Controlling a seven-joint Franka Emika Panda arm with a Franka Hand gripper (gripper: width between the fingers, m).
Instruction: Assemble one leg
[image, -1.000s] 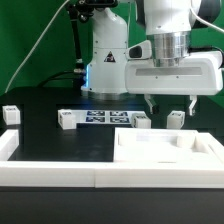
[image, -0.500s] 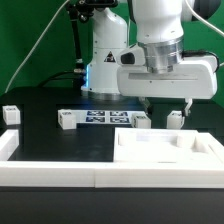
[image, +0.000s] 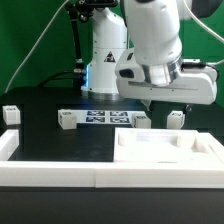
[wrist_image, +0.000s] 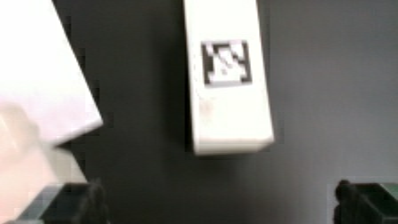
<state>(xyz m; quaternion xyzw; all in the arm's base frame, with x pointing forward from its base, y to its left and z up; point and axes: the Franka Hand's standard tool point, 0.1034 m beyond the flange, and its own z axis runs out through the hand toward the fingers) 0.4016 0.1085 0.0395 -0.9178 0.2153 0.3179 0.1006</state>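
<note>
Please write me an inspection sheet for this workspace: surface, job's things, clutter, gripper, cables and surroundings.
Surface: black table with the marker board lying flat on it.
Job's things: four legs, apart from each other; the wrist view shows one leg with its tag facing the camera. A white tray-like part lies at the front.
Clutter: nothing seen.
Gripper: gripper above the two legs at the exterior view's right; fingers apart, nothing between them.
Cables: a dark cable hangs behind the table.
Surroundings: green backdrop; arm base.
</note>
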